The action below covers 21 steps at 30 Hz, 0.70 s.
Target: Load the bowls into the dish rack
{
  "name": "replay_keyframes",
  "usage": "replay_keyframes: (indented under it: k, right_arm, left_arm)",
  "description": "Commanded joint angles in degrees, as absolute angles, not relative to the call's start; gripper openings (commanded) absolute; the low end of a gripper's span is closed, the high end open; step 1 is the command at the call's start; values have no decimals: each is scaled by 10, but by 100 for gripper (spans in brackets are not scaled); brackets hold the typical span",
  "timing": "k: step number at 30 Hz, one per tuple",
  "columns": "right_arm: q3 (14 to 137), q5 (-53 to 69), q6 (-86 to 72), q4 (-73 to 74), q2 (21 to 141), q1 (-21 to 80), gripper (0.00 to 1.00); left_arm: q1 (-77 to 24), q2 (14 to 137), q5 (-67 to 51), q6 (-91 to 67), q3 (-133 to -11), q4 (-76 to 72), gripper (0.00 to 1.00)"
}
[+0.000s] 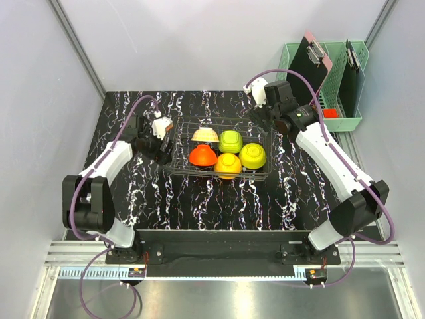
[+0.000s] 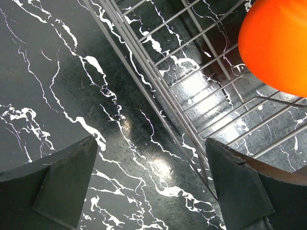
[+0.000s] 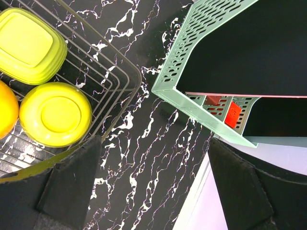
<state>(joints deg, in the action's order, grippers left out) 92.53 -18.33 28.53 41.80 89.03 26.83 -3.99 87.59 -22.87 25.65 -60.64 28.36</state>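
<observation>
The wire dish rack (image 1: pixel 186 128) stands mid-table and holds all five bowls upside down: cream-white (image 1: pixel 206 135), lime green (image 1: pixel 231 141), yellow-green (image 1: pixel 252 155), orange (image 1: pixel 228 165) and red-orange (image 1: pixel 202 156). My left gripper (image 1: pixel 165 147) is open and empty at the rack's left wall. In the left wrist view the gripper (image 2: pixel 151 184) straddles the rack wall (image 2: pixel 158 91), with the red-orange bowl (image 2: pixel 278 43) beyond. My right gripper (image 1: pixel 260 117) is open and empty at the rack's far right corner. Its wrist view (image 3: pixel 153 187) shows the lime green (image 3: pixel 29 45), yellow-green (image 3: pixel 55 114) and orange (image 3: pixel 5 115) bowls.
A mint-green plastic basket (image 1: pixel 292 56) with black clipboards and a small red object (image 1: pixel 330 113) stands at the back right, close behind my right arm; it also shows in the right wrist view (image 3: pixel 192 91). White walls close in the black marble table (image 1: pixel 199 199).
</observation>
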Motion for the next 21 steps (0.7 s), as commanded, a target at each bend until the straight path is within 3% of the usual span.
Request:
replay_keyframes:
  k: [1,21]
  right_arm:
    - [924,-175,278,404,882,263,100]
    - [925,-173,272,404,878,262,99]
  left_arm:
    - [-36,859,-240,255,-622,299,99]
    - [-77,766,-301,236,-530,325,99]
